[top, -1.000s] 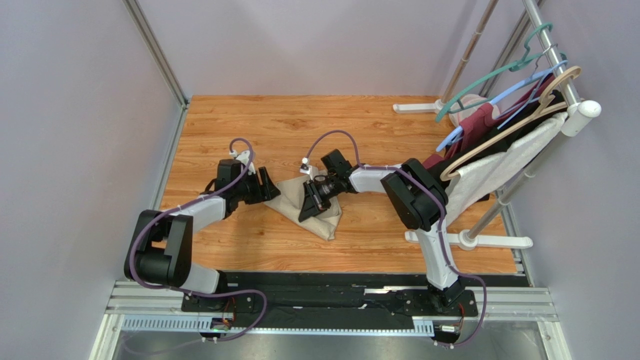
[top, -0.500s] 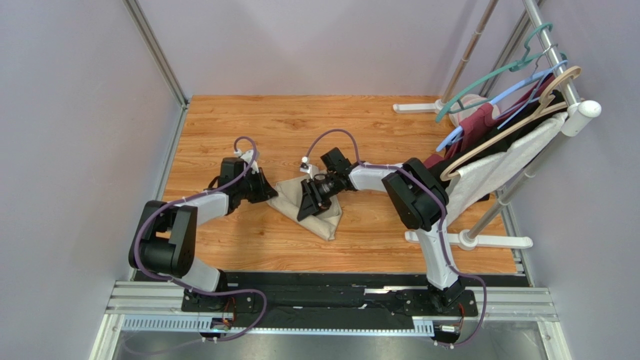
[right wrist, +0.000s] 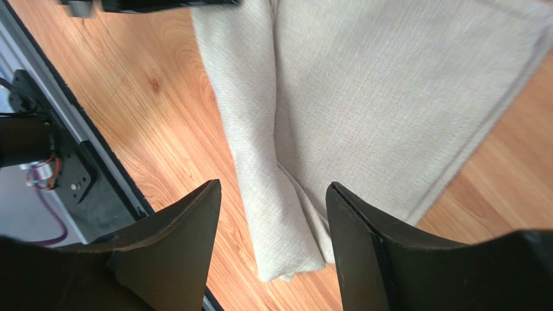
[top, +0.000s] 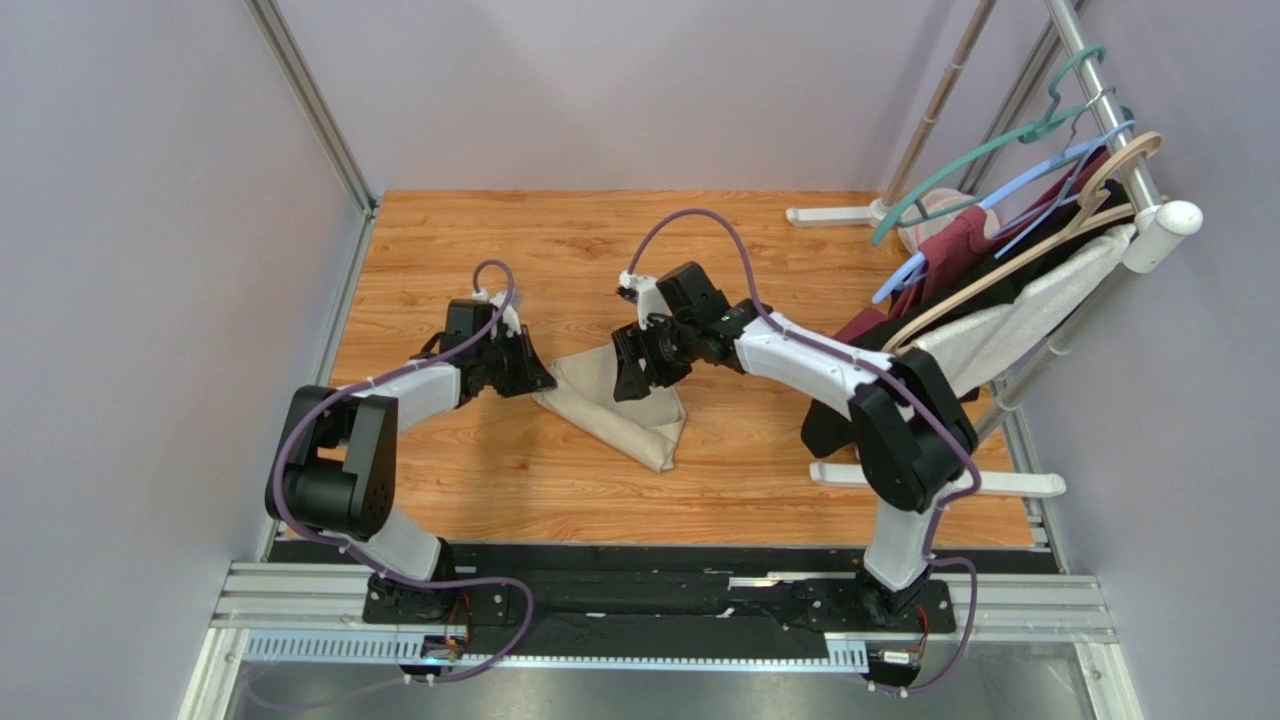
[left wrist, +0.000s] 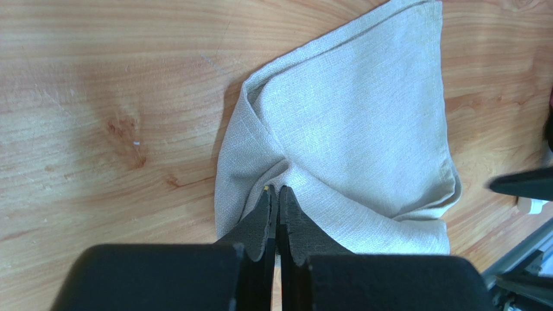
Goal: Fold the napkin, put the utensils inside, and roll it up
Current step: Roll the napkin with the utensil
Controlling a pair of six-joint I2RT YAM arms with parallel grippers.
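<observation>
Left gripper (left wrist: 278,194) pinches folded napkin (left wrist: 350,129) at bunched edge; right gripper (right wrist: 272,186) hangs spread, empty, above. Cloth looks light, limp: best gripped at corners.

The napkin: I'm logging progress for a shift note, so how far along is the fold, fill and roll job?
Done: the napkin lies folded into layers on the table. In hand: the left gripper is shut, pinching its edge; the right gripper is open above the cloth, holding nothing. Left: no utensils show in any view, so placing them and rolling are not yet done.
</observation>
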